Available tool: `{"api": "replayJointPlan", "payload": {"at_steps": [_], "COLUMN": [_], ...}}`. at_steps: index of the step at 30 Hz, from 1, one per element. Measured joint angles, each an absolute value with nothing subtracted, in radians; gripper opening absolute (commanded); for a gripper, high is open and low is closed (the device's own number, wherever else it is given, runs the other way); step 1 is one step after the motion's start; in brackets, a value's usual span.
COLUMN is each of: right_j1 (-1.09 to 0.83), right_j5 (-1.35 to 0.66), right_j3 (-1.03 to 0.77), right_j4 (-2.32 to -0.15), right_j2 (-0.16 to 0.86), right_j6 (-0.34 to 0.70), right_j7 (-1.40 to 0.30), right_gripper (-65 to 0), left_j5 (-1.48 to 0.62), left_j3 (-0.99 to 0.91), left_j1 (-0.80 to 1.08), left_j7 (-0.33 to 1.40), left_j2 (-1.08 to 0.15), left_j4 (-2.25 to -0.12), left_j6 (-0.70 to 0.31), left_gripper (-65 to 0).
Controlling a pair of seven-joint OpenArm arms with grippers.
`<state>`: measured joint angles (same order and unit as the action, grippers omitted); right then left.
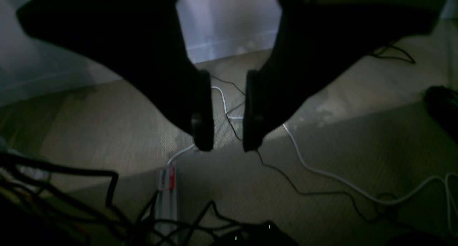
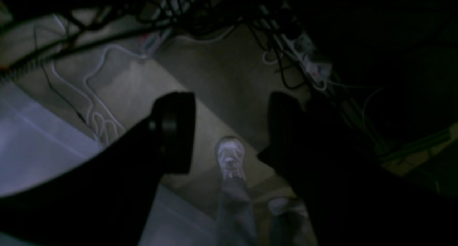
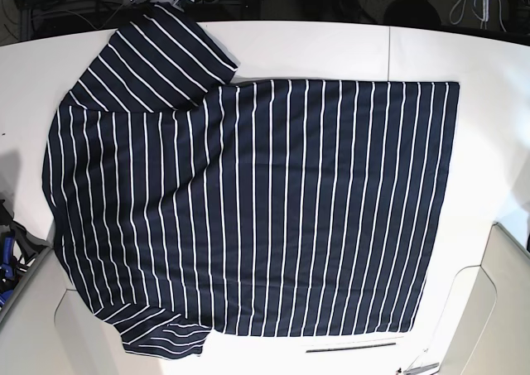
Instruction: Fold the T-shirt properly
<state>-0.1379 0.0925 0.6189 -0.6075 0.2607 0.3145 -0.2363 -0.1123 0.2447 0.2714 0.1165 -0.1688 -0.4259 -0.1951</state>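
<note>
Left tool (image 1: pixel 226 146), left wrist view: two dark fingers hanging over carpeted floor (image 1: pixel 322 160) with a clear gap between them, pinching nothing; through the gap run a white cable (image 1: pixel 304 160) and a thin black cable (image 1: pixel 286 178); below lies a white power strip (image 1: pixel 168 196) with a red-and-white label, its writing too blurred to read. Right tool (image 2: pixel 232 131), right wrist view: fingers spread wide and empty, pointed at a dim floor; between them a white shoe (image 2: pixel 230 156) on a grey trouser leg (image 2: pixel 234 210); white cable loops (image 2: pixel 96 121) at left and a tangle of black cables (image 2: pixel 200 13) above. Base view: T-shirt (image 3: pixel 273 209), dark navy with thin white stripes, spread flat on the white bench (image 3: pixel 489 127), one sleeve (image 3: pixel 157 52) at upper left, the other at lower left; no label or legible writing; the tips of both tools show at the top edge.
</note>
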Motion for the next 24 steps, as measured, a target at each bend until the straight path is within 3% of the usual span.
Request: {"api": "replayJointPlan", "payload": {"at_steps": [5,12,20,24], "right_j1": [-0.158,-0.249,-0.402,-0.488], "right_j5": [0.09,0.09,0.093,0.038], "right_j3": [0.616,0.617,0.599,0.531], "right_j4": [-0.609,-0.637,-0.9,-1.048], "right_j2": [0.264,0.27,0.389,0.449], "right_j6": [0.315,0.315,0.313,0.337], "right_j7": [-0.272,-0.299,-0.308,-0.315], "right_gripper": [-32.7,-32.7,-32.7,-32.7], "left_j5": [-0.084,-0.082,-0.084,-0.083], "left_j3": [0.245,0.241,0.191,0.076], "left_j1": [0.281,0.418,0.612,0.697], "left_j7": [0.161,0.154,0.116,0.121], "left_j2": [-0.169,-0.187,-0.228,-0.257], "left_j4": [-0.464,-0.596,-0.869,-0.976], "left_j6": [-0.196,-0.276,-0.278,-0.37], "left_gripper": [-50.1,-50.1,-50.1,-50.1]}}
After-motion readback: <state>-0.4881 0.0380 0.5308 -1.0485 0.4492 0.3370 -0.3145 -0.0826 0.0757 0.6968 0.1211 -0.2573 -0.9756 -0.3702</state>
